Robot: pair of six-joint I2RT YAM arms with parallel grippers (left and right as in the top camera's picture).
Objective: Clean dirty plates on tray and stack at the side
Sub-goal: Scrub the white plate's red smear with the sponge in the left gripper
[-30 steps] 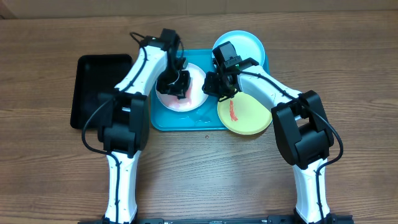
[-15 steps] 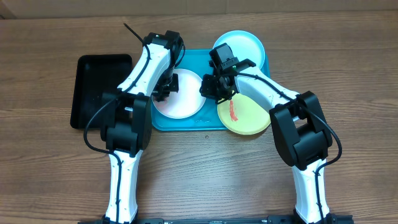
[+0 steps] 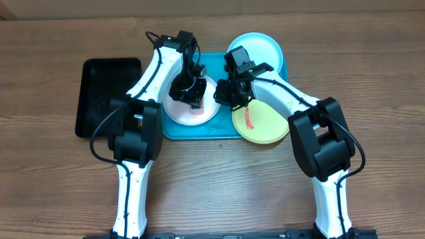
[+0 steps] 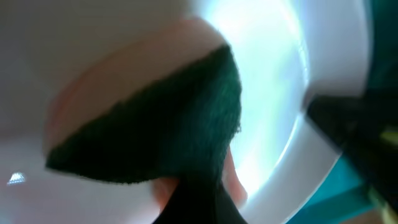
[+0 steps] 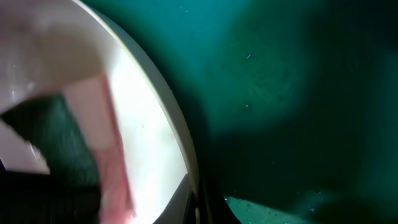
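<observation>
The white plate (image 3: 184, 114) lies on the left half of the turquoise tray (image 3: 222, 129). My left gripper (image 3: 191, 91) is shut on a dark green and pink sponge (image 4: 168, 124) and presses it onto the white plate (image 4: 267, 74). My right gripper (image 3: 222, 93) is shut on that plate's right rim (image 5: 180, 143), with the sponge (image 5: 59, 146) visible at the left of the right wrist view. The yellow-green plate (image 3: 265, 126) with a red smear (image 3: 249, 118) overhangs the tray's right front corner. The light-blue plate (image 3: 262, 48) sits at the tray's far right.
A smaller black tray (image 3: 106, 93) lies on the wooden table left of the turquoise tray. Both arms cross over the turquoise tray from the front. The tray floor (image 5: 286, 74) fills the right of the right wrist view.
My left gripper with the sponge swung to the white plate's left edge and has come back right onto its middle. The right gripper has stayed on the rim.
</observation>
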